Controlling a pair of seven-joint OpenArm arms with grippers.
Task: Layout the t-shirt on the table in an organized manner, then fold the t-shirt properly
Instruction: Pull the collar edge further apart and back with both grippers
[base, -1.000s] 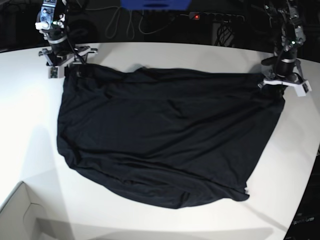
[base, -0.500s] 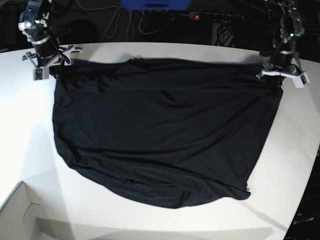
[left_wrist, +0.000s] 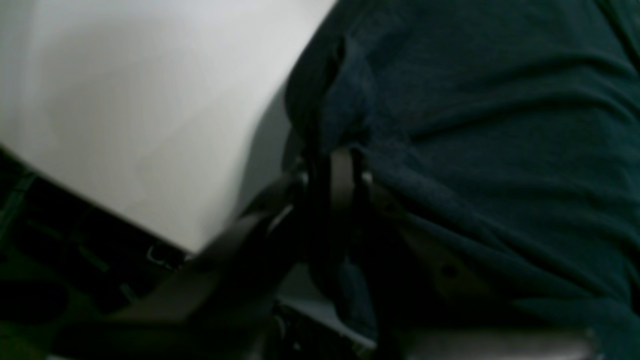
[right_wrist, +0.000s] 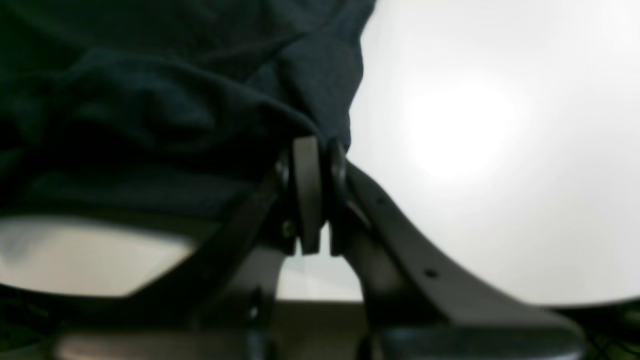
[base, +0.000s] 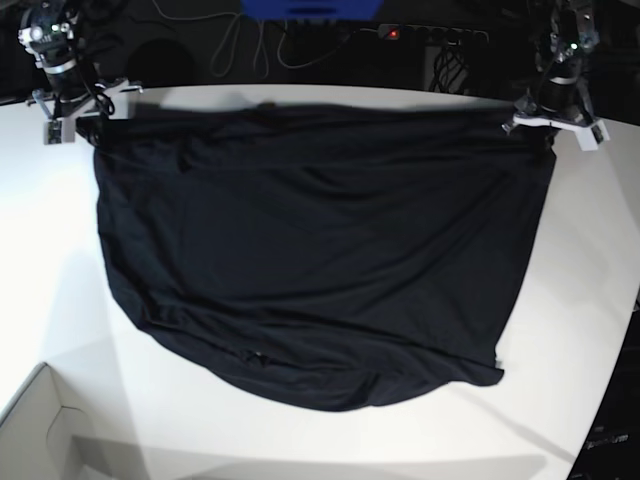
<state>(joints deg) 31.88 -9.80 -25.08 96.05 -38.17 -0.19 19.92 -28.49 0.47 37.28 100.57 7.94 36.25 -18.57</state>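
Note:
The black t-shirt (base: 310, 240) hangs stretched between both arms above the white table (base: 60, 260), its lower edge draped on the tabletop. At the far right corner, my left gripper (base: 548, 128) is shut on the t-shirt; in the left wrist view its fingers (left_wrist: 342, 175) pinch a fold of dark t-shirt (left_wrist: 500, 125). My right gripper (base: 82, 122) holds the far left corner. Seen from the right wrist, the right gripper (right_wrist: 317, 165) is shut on a bunched edge of the t-shirt (right_wrist: 150, 100), with the table (right_wrist: 475, 150) beyond.
A white box corner (base: 40, 435) sits at the near left. The table's curved edge (base: 605, 400) runs down the right side. Dark cables and a power strip (base: 430, 33) lie behind the table's back edge.
Both arms have pulled toward the back edge, drawing the shirt's top edge taut and straight. The right gripper has closed on its corner.

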